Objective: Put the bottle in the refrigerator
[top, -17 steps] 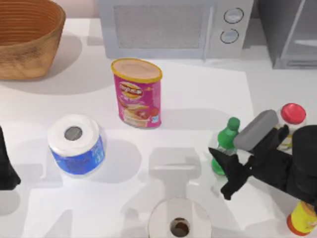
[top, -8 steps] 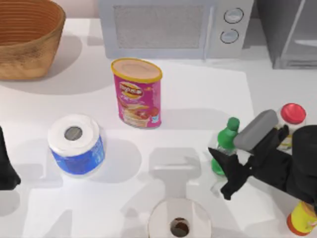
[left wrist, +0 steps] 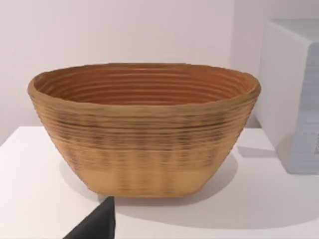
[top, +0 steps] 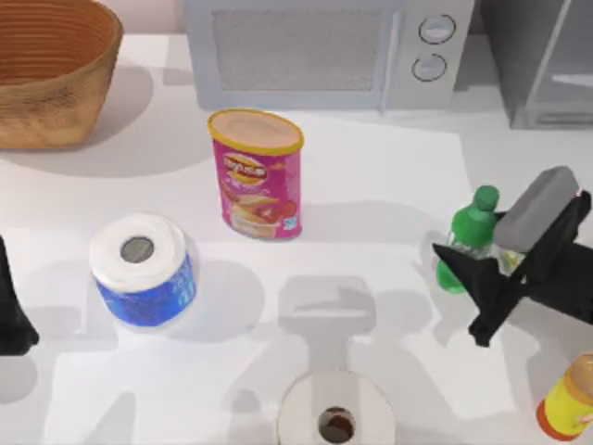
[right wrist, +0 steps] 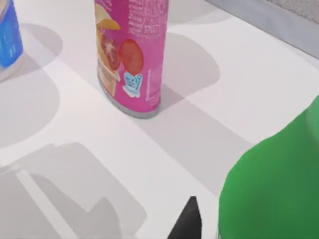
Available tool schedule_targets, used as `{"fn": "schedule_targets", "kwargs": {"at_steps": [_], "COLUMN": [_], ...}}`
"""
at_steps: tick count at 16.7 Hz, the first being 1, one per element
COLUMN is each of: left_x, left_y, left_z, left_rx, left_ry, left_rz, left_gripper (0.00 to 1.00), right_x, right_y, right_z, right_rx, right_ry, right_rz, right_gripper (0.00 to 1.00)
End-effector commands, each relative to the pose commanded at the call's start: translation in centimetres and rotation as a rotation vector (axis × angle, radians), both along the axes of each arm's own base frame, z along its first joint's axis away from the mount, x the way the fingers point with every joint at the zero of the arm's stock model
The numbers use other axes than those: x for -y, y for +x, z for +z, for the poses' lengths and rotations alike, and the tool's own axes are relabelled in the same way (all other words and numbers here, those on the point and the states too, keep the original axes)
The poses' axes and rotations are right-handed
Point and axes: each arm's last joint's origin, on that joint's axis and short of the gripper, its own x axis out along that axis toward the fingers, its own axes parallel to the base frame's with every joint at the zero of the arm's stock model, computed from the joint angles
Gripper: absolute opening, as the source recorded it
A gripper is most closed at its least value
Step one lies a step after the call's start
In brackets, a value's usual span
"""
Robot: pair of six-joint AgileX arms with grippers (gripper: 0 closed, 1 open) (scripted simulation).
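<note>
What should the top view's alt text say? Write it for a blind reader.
The right gripper holds a green bottle at the table's right side, below the grey refrigerator. A pink chip can stands mid-table before the microwave, a basket at top left.

On the white worktop (top: 371, 185) we see a wicker basket (top: 51, 69), a microwave (top: 324, 51), a pink chip can (top: 257, 173), two paper rolls (top: 141, 269) (top: 335, 422) and a yellow-orange container (top: 567, 400).

Right end effector (top: 471, 278) clamped, raised at right; left arm parked.
</note>
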Motion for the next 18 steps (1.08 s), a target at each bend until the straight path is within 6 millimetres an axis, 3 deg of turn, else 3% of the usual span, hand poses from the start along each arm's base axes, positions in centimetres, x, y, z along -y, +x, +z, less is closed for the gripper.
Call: {"fn": "schedule_targets", "kwargs": {"at_steps": [4, 7, 14, 18], "left_x": [0.0, 0.0, 0.0, 0.0], "left_y": [0.0, 0.0, 0.0, 0.0], "left_z": [0.0, 0.0, 0.0, 0.0], "left_rx": [0.0, 0.0, 0.0, 0.0], "left_ry": [0.0, 0.0, 0.0, 0.0], "left_rz": [0.0, 0.0, 0.0, 0.0], "left_gripper": [1.0, 1.0, 1.0, 1.0], "right_x": [3.9, 5.6, 5.9, 6.4], "right_y": [-0.6, -1.2, -1.3, -3.0], "right_z": [1.4, 1.3, 1.3, 2.0], "right_rx": [-0.027, -0.078, -0.093, -0.098], "right_ry": [0.003, 0.019, 0.023, 0.024], "right_rz": [-0.016, -0.044, -0.059, -0.164], "right_gripper": [0.01, 0.01, 0.01, 0.01]}}
